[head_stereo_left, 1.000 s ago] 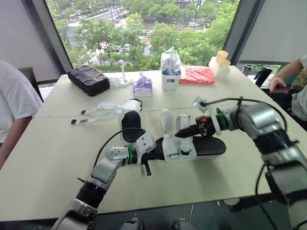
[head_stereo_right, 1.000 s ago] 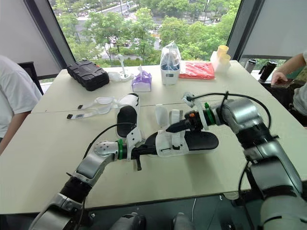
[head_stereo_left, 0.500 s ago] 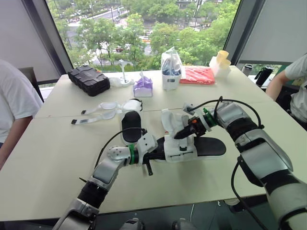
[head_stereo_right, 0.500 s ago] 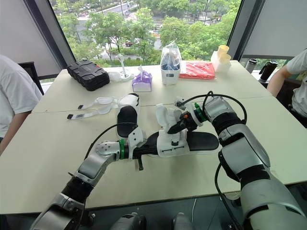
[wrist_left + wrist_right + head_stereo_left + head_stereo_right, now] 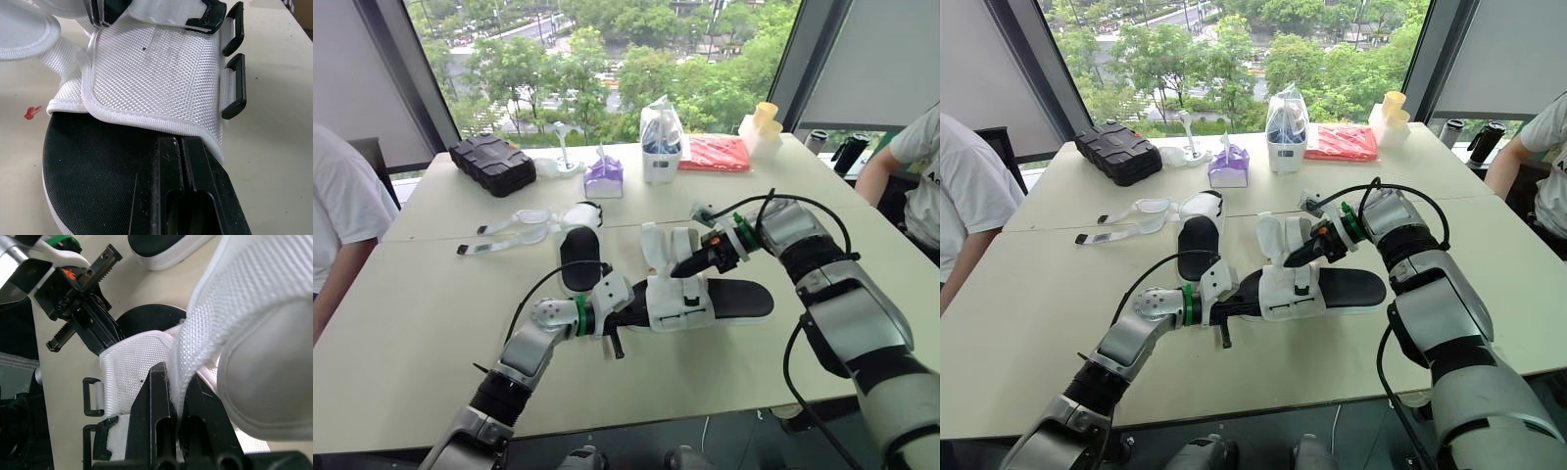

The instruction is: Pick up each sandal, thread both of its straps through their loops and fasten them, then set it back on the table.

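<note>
Threading step: your left hand (image 5: 625,317) presses on the toe of the sandal (image 5: 729,299) at the middle of the table (image 5: 411,313), your right hand (image 5: 683,267) pinches its raised white strap (image 5: 677,243), and next you likely must steer the strap's tip into a black loop (image 5: 234,88).

Silver arms (image 5: 847,308), green wrist rings (image 5: 577,315), blk cables (image 5: 785,357), L pincer (image 5: 178,143) blk

Both eye views look forward and down from above the arms onto the table (image 5: 411,323), sharing nearly the whole scene. The left wrist view peers along the left gripper (image 5: 182,143), very close to the sandal (image 5: 156,73). The right wrist view looks along the right gripper (image 5: 171,377), equally close, and shares the sandal's white upper.
</note>
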### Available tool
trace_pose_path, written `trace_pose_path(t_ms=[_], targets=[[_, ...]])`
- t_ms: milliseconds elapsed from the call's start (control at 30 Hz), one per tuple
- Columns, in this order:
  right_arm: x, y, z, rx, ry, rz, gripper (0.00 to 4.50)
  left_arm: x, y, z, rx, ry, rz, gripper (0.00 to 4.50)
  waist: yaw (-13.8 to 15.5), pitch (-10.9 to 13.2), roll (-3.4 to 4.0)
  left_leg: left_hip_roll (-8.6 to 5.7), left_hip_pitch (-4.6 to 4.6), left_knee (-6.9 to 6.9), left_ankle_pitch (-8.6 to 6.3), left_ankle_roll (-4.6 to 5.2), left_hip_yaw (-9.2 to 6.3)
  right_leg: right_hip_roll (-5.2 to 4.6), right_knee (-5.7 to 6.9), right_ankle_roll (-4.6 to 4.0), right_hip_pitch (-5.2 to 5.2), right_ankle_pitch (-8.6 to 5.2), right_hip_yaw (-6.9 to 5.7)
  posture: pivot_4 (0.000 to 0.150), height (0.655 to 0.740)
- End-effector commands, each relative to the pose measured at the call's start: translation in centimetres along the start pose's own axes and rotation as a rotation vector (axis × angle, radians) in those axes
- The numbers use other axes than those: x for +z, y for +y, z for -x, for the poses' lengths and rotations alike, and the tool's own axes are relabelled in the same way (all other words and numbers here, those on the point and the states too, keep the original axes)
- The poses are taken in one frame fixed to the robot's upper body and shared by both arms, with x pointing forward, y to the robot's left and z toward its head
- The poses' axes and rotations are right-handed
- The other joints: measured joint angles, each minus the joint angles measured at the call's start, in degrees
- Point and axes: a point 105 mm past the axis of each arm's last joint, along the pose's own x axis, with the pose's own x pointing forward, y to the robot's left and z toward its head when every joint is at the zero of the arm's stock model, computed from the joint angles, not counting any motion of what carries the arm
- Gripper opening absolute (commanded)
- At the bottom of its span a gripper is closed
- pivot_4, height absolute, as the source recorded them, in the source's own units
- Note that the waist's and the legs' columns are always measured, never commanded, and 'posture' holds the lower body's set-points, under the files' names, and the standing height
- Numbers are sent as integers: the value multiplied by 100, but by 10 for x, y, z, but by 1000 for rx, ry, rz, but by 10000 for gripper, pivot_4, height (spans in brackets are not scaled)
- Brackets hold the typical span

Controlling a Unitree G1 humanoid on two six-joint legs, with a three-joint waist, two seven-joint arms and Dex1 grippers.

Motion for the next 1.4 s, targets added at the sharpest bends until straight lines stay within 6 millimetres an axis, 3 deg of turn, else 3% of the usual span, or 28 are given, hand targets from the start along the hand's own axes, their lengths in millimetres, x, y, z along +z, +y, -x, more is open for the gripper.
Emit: trace_pose_path(t_ms=[33,233,567,867,1200,1400], targets=[[5,6,8,8,-35,22,104,-10,-3,2,-7,32,22,0,0,0,0,0,-1,0,0,0,0,0,0,0,-1,0,0,1500,7400],[-3,13,7,27,-37,11,104,-8,-2,1,-7,29,22,0,-9,-1,2,1,-20,2,1,1,1,-7,4,-1,-24,1,2,1500,7400],[11,24,4,54,-131,4,104,-7,-1,1,-5,26,23,0,-8,-1,2,2,-43,3,4,0,4,-7,9,-4,-54,3,5,1500,7400],[9,32,5,61,-129,12,104,-8,-2,1,-7,26,28,0,-9,-1,2,3,-43,4,4,1,5,-7,9,-5,-54,4,5,1500,7400],[-2,44,2,65,-109,32,104,-8,-3,0,-9,23,26,0,2,-1,2,4,-43,6,4,1,6,-7,9,-6,-54,4,6,1500,7400],[-23,49,-3,42,-45,85,104,-8,-3,0,-9,21,25,0,17,-2,1,4,-44,7,4,1,7,-7,9,-6,-54,5,6,1500,7400]])
